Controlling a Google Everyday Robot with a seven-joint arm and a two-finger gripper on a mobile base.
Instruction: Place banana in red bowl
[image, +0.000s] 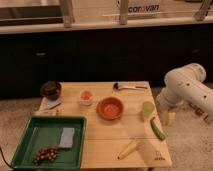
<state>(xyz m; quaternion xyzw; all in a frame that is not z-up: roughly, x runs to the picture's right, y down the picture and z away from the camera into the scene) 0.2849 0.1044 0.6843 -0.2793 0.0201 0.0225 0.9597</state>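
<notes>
The banana (127, 148), pale yellow and tapered, lies on the wooden table (107, 137) near its front edge, right of centre. The red bowl (110, 107) stands in the middle of the table and holds nothing, up and to the left of the banana. My white arm (187, 90) reaches in from the right. My gripper (168, 118) hangs at the table's right edge, beside a dark green vegetable (157, 128). It is apart from the banana, up and to its right.
A light green cup (147, 109) stands right of the bowl. A small white cup with orange contents (86, 97) and a dark brown bowl (51, 89) stand to the left. A green tray (30, 142) holds a grey sponge (66, 137) and grapes (45, 155). A utensil (127, 86) lies at the back.
</notes>
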